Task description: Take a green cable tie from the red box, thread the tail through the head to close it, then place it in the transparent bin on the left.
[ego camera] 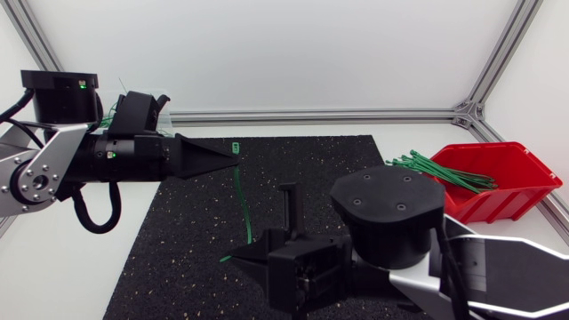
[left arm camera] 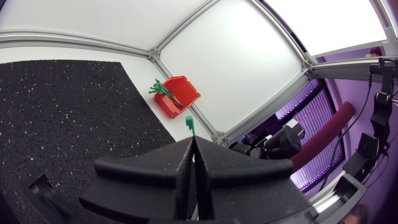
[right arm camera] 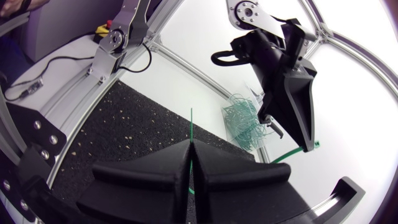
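A green cable tie (ego camera: 244, 200) stretches in a curve above the black mat between my two grippers. My left gripper (ego camera: 235, 160) is shut on it just below its head (ego camera: 236, 147); in the left wrist view the head (left arm camera: 189, 123) pokes out past the shut tips (left arm camera: 192, 140). My right gripper (ego camera: 236, 256) is shut on the tail end. In the right wrist view the thin tail (right arm camera: 191, 124) sticks out ahead of the fingers (right arm camera: 190, 147). The red box (ego camera: 502, 191) holds loose green ties (ego camera: 444, 169) at the right. The transparent bin (right arm camera: 245, 121), with looped ties inside, stands behind my left arm.
The black mat (ego camera: 178, 258) covers the middle of the table. Aluminium frame rails (ego camera: 320, 116) run along the back edge and at the corners. My right arm's big black joint (ego camera: 391, 213) hangs over the mat's right part.
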Controlling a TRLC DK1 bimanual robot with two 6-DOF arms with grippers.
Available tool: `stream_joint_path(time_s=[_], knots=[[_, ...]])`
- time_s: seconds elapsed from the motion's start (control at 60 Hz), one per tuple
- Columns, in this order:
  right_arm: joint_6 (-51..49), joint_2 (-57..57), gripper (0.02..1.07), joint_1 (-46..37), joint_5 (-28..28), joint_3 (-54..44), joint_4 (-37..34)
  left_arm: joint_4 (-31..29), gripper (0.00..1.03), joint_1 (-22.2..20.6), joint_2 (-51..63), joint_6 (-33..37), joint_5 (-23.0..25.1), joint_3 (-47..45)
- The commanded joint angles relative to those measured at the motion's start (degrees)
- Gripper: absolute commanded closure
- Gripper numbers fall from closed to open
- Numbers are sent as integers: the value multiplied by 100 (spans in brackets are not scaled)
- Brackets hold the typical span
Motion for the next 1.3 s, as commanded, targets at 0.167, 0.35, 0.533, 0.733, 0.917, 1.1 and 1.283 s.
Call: stream_joint_path(time_s=[0.167, 0.35, 0.533, 0.733, 0.917, 1.1, 1.283], knots=[[1725, -696, 101, -9, -370, 56, -543, 123, 100, -136, -656, -232, -76, -402], [2929, -854, 101, 17, -906, 469, -1334, 290, 100, -145, -928, -425, -84, -595], [3509, -889, 101, 97, -1135, 961, -2239, 554, 100, -242, -1166, -672, -111, -885], [3825, -792, 101, 88, -1715, 1462, -3206, 826, 100, -286, -1385, -856, -146, -1175], [4142, -740, 101, -27, -1803, 1752, -3557, 896, 100, -303, -1377, -856, -199, -1166], [4159, -423, 102, -281, -2576, 2121, -4322, 984, 100, -286, -1297, -856, -207, -1175], [4212, -344, 102, -413, -3077, 2253, -4533, 1002, 100, -268, -1254, -856, -225, -1175]])
